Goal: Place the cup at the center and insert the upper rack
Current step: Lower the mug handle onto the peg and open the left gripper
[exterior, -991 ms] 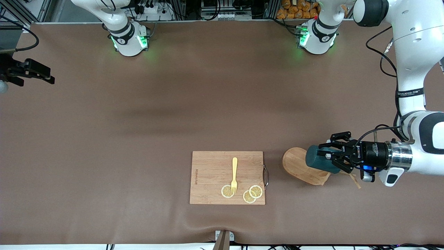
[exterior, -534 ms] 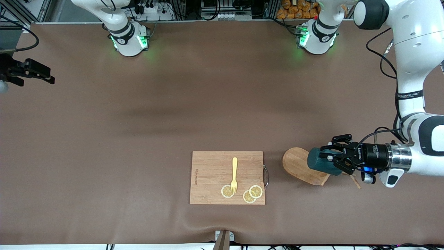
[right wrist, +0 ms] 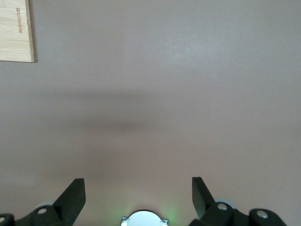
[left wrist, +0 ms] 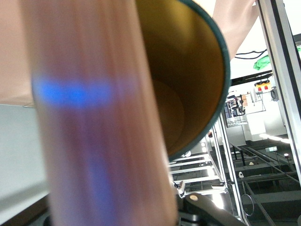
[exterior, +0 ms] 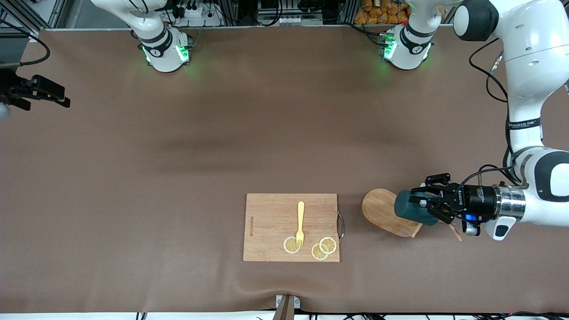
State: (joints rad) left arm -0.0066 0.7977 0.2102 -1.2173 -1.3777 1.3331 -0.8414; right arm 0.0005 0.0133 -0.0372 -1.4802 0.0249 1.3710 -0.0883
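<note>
cup (exterior: 411, 211): rigid ceramic probably, smooth-ish, could chip; best taken by the rim wall
where it is: up in the air, tipped sideways over the upper rack (exterior: 383, 210)
left gripper (exterior: 426, 205): clamped on the cup
right gripper (exterior: 44, 94): waiting over the desk (exterior: 178, 178) edge, fingers spread apart

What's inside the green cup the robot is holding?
The cup, gripped by the left gripper over the wooden rack, looks empty: only its tan-yellow inside shows. A blurred pole-like shape close to the camera covers part of the inside, so that part cannot be checked.
</note>
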